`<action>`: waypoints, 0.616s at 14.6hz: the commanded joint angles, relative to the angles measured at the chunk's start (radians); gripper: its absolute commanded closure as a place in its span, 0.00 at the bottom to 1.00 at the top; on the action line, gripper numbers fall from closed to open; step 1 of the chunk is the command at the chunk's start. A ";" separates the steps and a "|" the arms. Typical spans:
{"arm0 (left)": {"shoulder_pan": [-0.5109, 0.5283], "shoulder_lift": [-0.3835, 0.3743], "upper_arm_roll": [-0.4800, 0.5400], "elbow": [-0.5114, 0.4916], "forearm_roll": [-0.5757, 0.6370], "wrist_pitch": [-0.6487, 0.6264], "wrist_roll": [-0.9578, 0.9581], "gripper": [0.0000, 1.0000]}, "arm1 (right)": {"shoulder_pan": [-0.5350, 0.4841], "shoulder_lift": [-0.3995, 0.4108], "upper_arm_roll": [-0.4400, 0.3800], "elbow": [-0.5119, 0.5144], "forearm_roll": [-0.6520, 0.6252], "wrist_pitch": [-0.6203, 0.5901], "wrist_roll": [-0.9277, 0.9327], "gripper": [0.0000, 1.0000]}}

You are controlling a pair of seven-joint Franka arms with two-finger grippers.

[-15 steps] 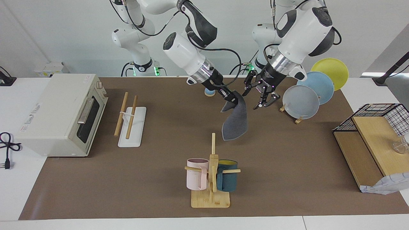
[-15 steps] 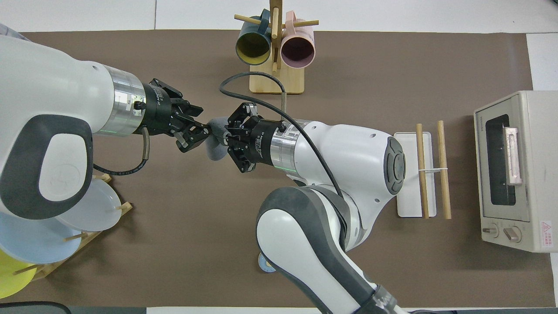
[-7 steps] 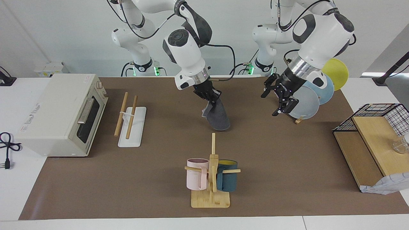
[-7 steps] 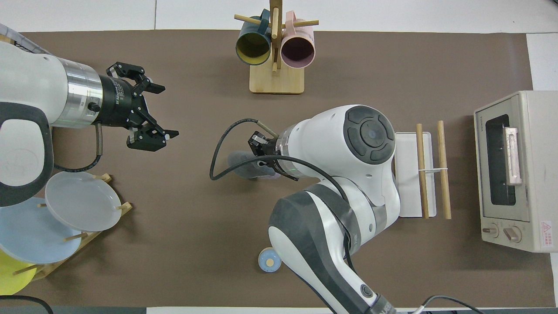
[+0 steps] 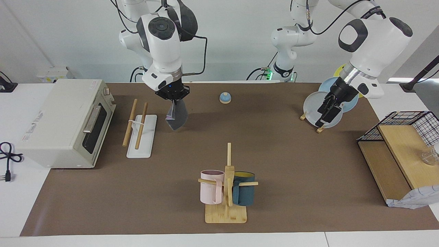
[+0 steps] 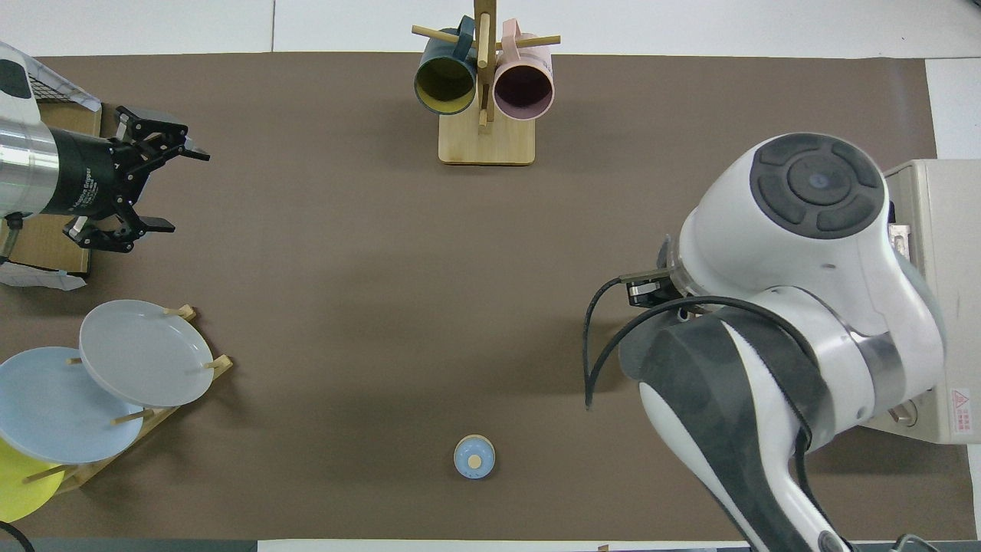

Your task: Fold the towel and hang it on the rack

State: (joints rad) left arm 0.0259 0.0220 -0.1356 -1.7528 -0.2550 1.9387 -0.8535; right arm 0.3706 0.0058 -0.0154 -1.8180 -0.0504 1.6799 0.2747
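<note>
My right gripper (image 5: 173, 101) is shut on the top of the folded towel (image 5: 178, 116). The towel hangs dark grey, with a thin purple edge showing, above the mat. It is just beside the rack (image 5: 139, 127), toward the left arm's end of the table. The rack's two wooden rods on the white base carry nothing. In the overhead view the right arm hides both towel and rack. My left gripper (image 5: 323, 116) is open and empty, clear of the plate stand; it also shows in the overhead view (image 6: 180, 189).
A toaster oven (image 5: 65, 120) stands beside the rack at the right arm's end. A mug tree (image 5: 226, 188) with two mugs stands farther from the robots. There is a plate stand with plates (image 6: 146, 353), a small blue bell (image 5: 225, 97) and a wire basket on a wooden shelf (image 5: 401, 137).
My right gripper has carried the towel from mid-table toward the rack. My left gripper has drawn away from the towel toward its own end, clear of the plates.
</note>
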 commanded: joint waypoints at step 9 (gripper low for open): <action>-0.007 0.036 -0.010 0.217 0.255 -0.345 0.615 0.00 | -0.162 -0.063 0.009 -0.104 -0.167 0.006 -0.317 1.00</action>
State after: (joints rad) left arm 0.0233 0.0337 -0.1420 -1.6034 -0.0273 1.6903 -0.2958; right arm 0.2397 -0.0226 -0.0173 -1.8920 -0.1935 1.6755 0.0188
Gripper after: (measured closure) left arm 0.000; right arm 0.978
